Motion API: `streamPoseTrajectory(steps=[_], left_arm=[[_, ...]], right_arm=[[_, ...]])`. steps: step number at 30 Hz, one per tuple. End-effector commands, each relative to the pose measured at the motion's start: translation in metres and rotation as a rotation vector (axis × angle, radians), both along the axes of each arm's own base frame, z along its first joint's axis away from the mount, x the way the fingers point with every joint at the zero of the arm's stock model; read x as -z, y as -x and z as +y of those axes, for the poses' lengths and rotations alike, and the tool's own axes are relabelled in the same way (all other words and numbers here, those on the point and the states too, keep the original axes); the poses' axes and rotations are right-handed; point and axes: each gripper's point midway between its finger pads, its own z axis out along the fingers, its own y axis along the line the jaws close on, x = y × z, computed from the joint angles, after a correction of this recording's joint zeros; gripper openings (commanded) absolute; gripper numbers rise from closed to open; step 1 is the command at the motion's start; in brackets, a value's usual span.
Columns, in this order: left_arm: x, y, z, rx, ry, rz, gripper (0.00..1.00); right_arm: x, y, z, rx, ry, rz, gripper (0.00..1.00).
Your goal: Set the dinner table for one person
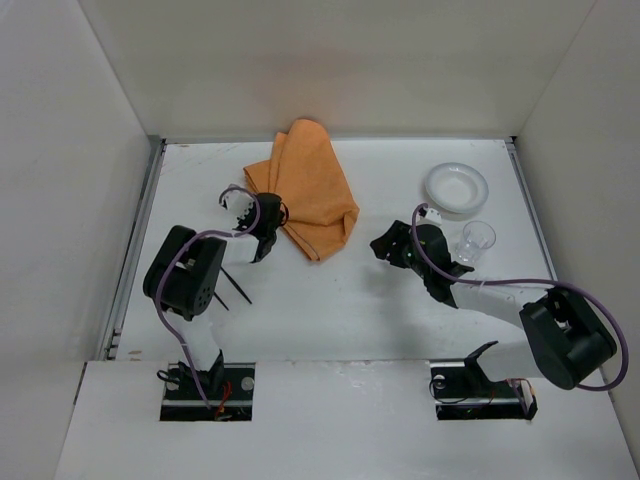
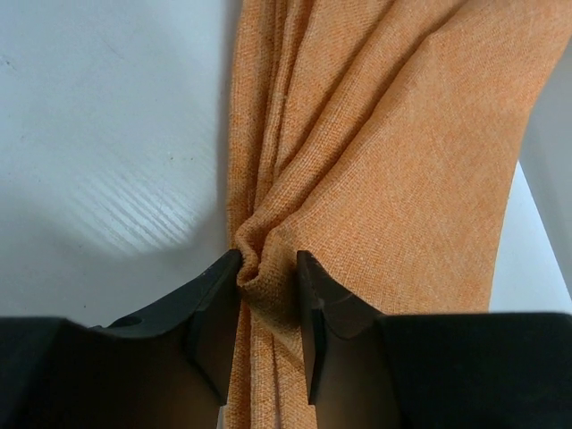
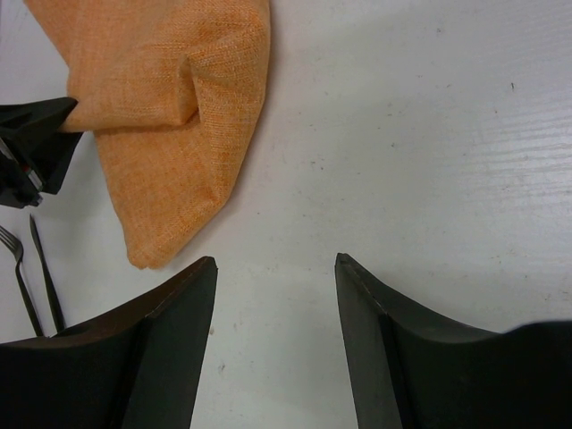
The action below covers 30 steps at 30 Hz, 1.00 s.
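Note:
The dinner table (image 1: 330, 305) is a large white surface. A crumpled orange cloth (image 1: 305, 185) lies at its back centre. My left gripper (image 1: 267, 238) is at the cloth's left edge; in the left wrist view its jaws (image 2: 268, 261) pinch a bunched fold of the orange cloth (image 2: 375, 161). Right of the cloth's lower corner, my right gripper (image 1: 386, 246) hangs over bare table. In the right wrist view it (image 3: 275, 261) stands open with nothing between its fingers, and the orange cloth (image 3: 170, 107) lies ahead to its left.
A white bowl (image 1: 456, 187) sits at the back right, with a clear glass (image 1: 477, 240) just in front of it, close to the right arm. A dark fork (image 3: 20, 279) and knife (image 3: 46, 281) lie near the left arm. Walls enclose the table's sides.

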Motion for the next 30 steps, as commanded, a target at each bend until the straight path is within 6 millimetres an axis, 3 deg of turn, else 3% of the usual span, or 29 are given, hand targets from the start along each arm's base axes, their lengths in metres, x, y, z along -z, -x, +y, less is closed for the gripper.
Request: streamPoseTrajectory(steps=[1,6,13,17,23,30], left_arm=[[-0.036,-0.019,-0.002,-0.002,0.013,-0.082,0.25],[-0.052,-0.016,0.001,0.005,-0.06,-0.106,0.24],[-0.049,-0.017,0.0,0.029,-0.075,-0.094,0.07],[-0.071,-0.016,-0.012,0.057,-0.056,-0.139,0.04],[-0.098,-0.01,-0.021,0.084,-0.044,-0.191,0.04],[-0.096,-0.008,-0.023,0.095,-0.031,-0.192,0.04]], right_arm=[[-0.028,-0.01,0.011,-0.016,-0.032,-0.081,0.62],[-0.02,-0.009,0.023,-0.048,-0.019,-0.051,0.67],[-0.007,-0.005,0.052,-0.09,-0.027,-0.008,0.75],[0.007,-0.003,0.079,-0.073,-0.123,0.085,0.78],[0.024,-0.002,0.11,0.003,-0.286,0.202,0.75],[0.047,-0.004,0.134,0.103,-0.416,0.326,0.69]])
